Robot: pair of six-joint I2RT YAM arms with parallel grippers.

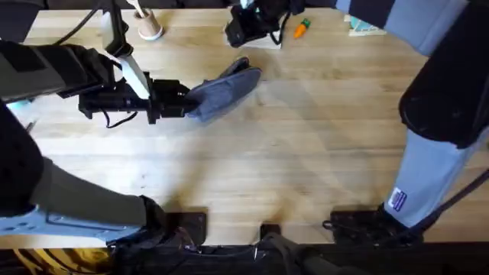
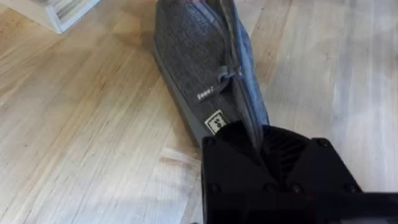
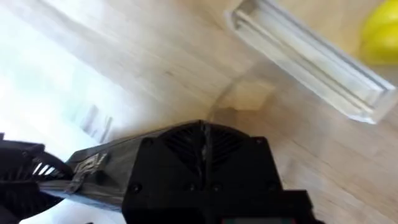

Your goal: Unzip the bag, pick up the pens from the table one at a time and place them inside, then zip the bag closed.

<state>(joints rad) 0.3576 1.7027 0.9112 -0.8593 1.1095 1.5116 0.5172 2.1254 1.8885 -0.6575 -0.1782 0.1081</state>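
We judge the task near its end or start: the left end effector [image 2: 258,146] is clamped on one end of the bag [image 1: 223,90], lying on the bench [image 1: 306,153] toward 11 o'clock, zipper apparently closed; right end effector is closed.

Black claw [image 3: 202,158] (closed) over table [image 3: 155,68]

One bag [image 1: 223,92] is counted on the one table [image 1: 306,153], and one zipper pull tab [image 2: 225,74] is seen on it. Two arms are counted, a left gripper [image 1: 183,101] and a right gripper [image 3: 202,146]. One small orange carrot-shaped toy [image 1: 302,28] is seen at the far edge. One pale round object [image 1: 150,29], possibly a cup, is counted nearby.
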